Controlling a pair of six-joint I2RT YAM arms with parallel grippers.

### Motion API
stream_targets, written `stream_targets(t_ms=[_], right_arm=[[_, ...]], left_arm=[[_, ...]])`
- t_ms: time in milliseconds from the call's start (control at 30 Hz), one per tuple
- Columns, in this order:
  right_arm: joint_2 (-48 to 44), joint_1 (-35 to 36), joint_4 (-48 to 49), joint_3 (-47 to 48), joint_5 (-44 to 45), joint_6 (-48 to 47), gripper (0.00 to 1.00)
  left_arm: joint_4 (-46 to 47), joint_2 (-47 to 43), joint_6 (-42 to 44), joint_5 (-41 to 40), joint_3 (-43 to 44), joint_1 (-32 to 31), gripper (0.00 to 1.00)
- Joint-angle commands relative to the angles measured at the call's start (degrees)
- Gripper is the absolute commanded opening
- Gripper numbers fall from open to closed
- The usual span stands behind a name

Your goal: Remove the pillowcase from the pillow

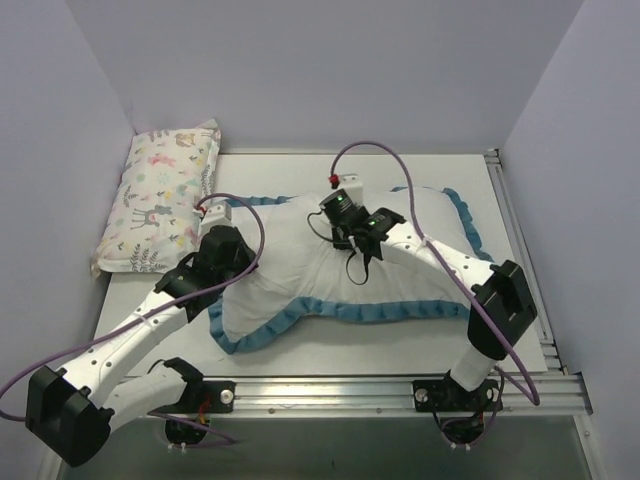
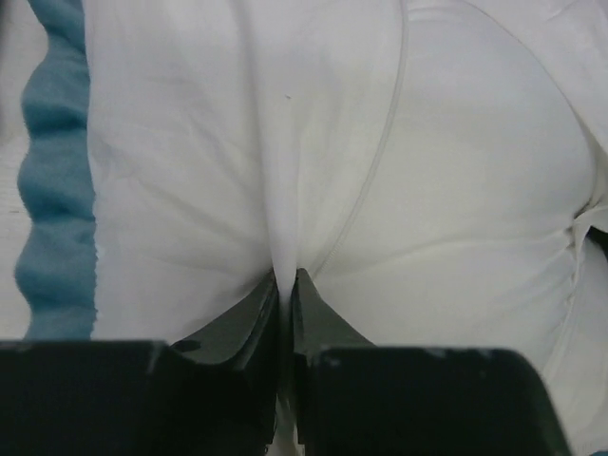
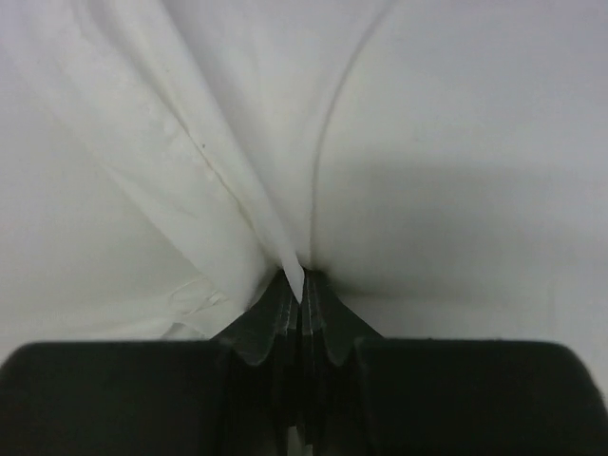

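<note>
Your left fingers (image 2: 252,318) are pinched tight on a ridge of white cloth, and your right fingers (image 3: 275,323) clamp a similar fold. Each seems to hold the pillowcase (image 1: 290,275) alone, a grip suited to peeling cover from filling. The case lies plain face up, teal frill (image 1: 350,312) around it, on the worktop (image 1: 400,345), with the pillow hidden inside.

We see a small pastel animal-print pillow (image 1: 160,200) lying along the left edge of the white table (image 1: 400,345), up in the far corner by the pale walls (image 1: 320,70), and a metal rail (image 1: 330,385) running along the table's near edge.
</note>
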Motion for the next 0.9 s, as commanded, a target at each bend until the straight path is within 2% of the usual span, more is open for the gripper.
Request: stream_targets(t_ms=[0, 100, 233, 300, 400, 500, 533, 633, 700, 867], right_arm=[[-3.79, -7.88, -6.62, -6.20, 3.73, 1.33, 0.00], [-6.17, -12.46, -6.27, -8.75, 2.32, 1.68, 0.00], [-7.67, -15.71, -6.01, -10.78, 1.79, 2.47, 0.00], [-8.28, -15.72, -5.48, -11.31, 0.12, 2.47, 0.00], [-9.07, -13.79, -4.87, -10.52, -1.12, 2.30, 0.00], [-11.09, -8.35, -5.13, -7.81, 2.30, 0.46, 0.17], [-11.71, -7.03, -5.39, -6.92, 2.92, -0.51, 0.28], [-14.08, -1.75, -6.09, -3.59, 4.42, -1.48, 0.50], [-15.75, 2.89, -6.01, -2.26, 4.95, -2.89, 0.56], [-15.59, 13.19, -2.24, 1.16, 5.57, -6.93, 0.62]], left_arm=[[-1.64, -0.43, 0.67, 3.00, -0.11, 0.08, 0.16], [-3.92, -1.39, 0.15, 0.63, -0.37, 0.60, 0.10], [-6.65, -4.11, -4.24, -2.62, -6.58, 2.18, 0.01], [-4.91, -4.99, -5.48, 0.25, -10.45, 3.24, 0.00], [2.38, -4.12, -7.06, 5.52, -17.32, 3.15, 0.00], [9.94, -2.28, -7.59, 9.49, -21.19, 2.37, 0.00], [11.78, -1.75, -7.16, 10.11, -21.55, 2.10, 0.00], [13.38, -1.31, -6.10, 11.61, -21.73, 1.84, 0.00], [13.91, -1.74, -5.75, 11.79, -21.99, 1.83, 0.00], [15.75, -3.59, -5.39, 12.40, -23.04, 1.83, 0.00]])
